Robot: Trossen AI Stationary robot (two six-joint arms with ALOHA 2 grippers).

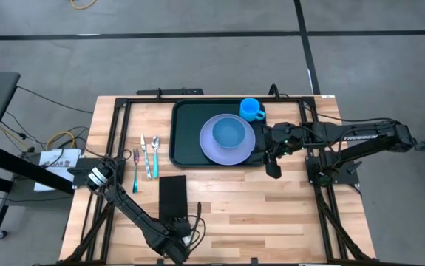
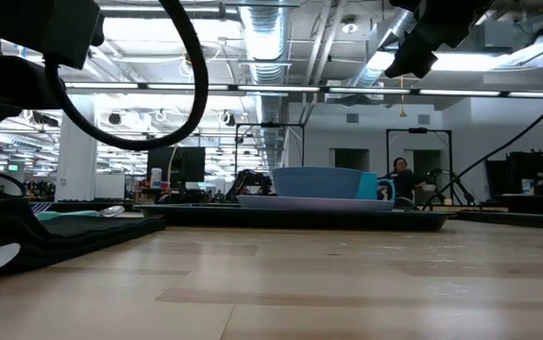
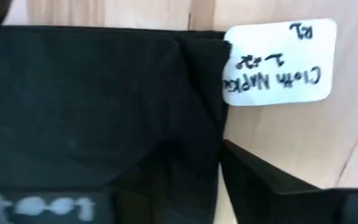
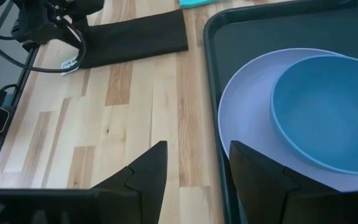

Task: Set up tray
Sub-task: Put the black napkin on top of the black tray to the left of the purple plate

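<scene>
The dark tray (image 1: pixel 186 111) lies at the table's far middle, holding a lavender plate (image 1: pixel 211 148) with a blue bowl (image 1: pixel 230 131) on it and a blue cup (image 1: pixel 251 108) in its far right corner. My right gripper (image 4: pixel 197 158) is open, raised above the tray's near right corner (image 1: pixel 259 161), touching nothing. A flat black napkin (image 1: pixel 172 193) lies near the table's near edge. My left gripper (image 3: pixel 166 174) is closing, low over the napkin's near end beside its white label (image 3: pixel 281 62). My left gripper comes from above at the napkin's labelled near end (image 3: pixel 197 93), one finger (image 3: pixel 272 186) over the bare wood beside the cloth's edge. Whether either finger touches the cloth, I cannot tell.
A fork (image 1: pixel 136 166), knife (image 1: pixel 144 148) and spoon (image 1: pixel 154 157) with teal handles lie side by side left of the tray. Bare wood spreads between the napkin and the tray and across the near right of the table (image 1: pixel 271 214). A person shows far off in the room (image 2: pixel 401 175).
</scene>
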